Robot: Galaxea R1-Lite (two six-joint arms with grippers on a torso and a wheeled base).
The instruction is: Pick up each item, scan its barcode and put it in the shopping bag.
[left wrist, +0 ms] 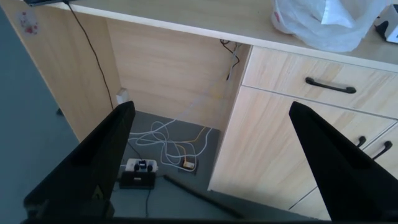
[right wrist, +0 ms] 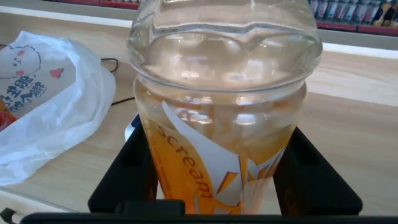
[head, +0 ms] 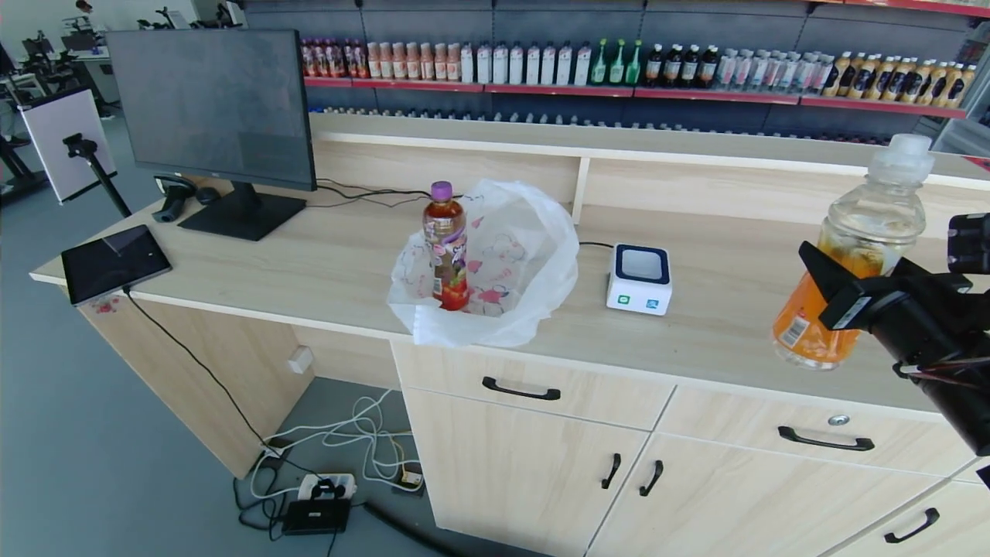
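**Orange bottle held up, not yet at the scanner**
The left claw (left wrist: 211, 124) is spread and empty, facing the cabinet (left wrist: 292, 143). The bag (head: 526, 255) holds a red bottle (head: 446, 247), with the scanner (head: 639, 278) just beside it. The right claw (head: 843, 294) is clenched on the orange bottle (head: 858, 255), well right of the scanner. It is probably best to carry it over with the barcode turned toward the window.

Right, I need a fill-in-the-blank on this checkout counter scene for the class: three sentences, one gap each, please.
The right end effector grips a clear plastic orange-drink bottle with a ____ cap. The red-drink bottle with the ____ cap stands inside the white plastic shopping bag. The left end effector hangs with its jaws ____.
Missing: white; purple; open.
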